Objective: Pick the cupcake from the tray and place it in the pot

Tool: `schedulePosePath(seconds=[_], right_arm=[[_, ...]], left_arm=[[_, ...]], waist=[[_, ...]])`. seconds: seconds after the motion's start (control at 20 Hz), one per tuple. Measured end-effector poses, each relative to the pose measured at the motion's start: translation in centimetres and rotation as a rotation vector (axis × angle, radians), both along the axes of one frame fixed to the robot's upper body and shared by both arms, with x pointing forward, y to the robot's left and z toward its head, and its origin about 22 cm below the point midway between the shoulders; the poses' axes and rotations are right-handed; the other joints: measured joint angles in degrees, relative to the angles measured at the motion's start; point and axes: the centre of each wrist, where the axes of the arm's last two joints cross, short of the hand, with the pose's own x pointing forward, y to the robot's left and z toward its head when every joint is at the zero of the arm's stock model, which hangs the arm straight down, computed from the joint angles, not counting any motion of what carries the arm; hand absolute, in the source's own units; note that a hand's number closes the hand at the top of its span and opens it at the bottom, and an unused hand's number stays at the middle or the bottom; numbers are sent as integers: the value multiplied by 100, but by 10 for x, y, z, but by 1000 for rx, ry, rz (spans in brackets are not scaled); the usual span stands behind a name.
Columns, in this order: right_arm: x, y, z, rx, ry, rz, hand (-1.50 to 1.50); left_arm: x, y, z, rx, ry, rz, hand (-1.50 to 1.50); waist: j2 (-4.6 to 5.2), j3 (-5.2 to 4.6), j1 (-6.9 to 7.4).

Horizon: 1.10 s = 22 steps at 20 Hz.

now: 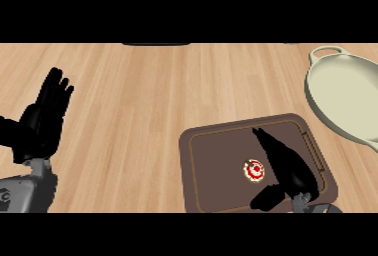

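Well left of the tray (214, 170), your left hand (40, 122) rests spread, fingers up. On the tray, the small cupcake (254, 170), red-and-white swirled on top, sits just left of your right hand (288, 167), whose fingers are straight, unclosed. Closing now could nudge it away, missing the pot (347, 97) beyond.

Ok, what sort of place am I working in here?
Most likely a kitchen counter: a light wooden worktop, a cream pot with a handle at the right, and a brown tray holding a cupcake.
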Motion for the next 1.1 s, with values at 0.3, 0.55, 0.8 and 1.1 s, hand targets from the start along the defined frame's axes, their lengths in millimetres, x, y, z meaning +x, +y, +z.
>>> schedulePosePath(seconds=[0.3, 0.55, 0.8, 1.1], right_arm=[[6, -3, -11, -16, 23, -22, -150], [10, -3, -17, -41, 11, 52, 150], [13, 5, -32, -59, -28, 106, 150], [8, 5, -35, -64, -49, 170, 150]], left_arm=[[-3, 0, 3, 2, 0, 3, 0], [-1, 6, 5, 0, 2, 3, 0], [-2, 2, 8, 0, 0, -2, 0], [-3, -3, 7, -1, -4, -1, 0]], waist=[[-2, 0, 3], [-1, 0, 7], [-14, -9, 7], [-21, -14, 4]])
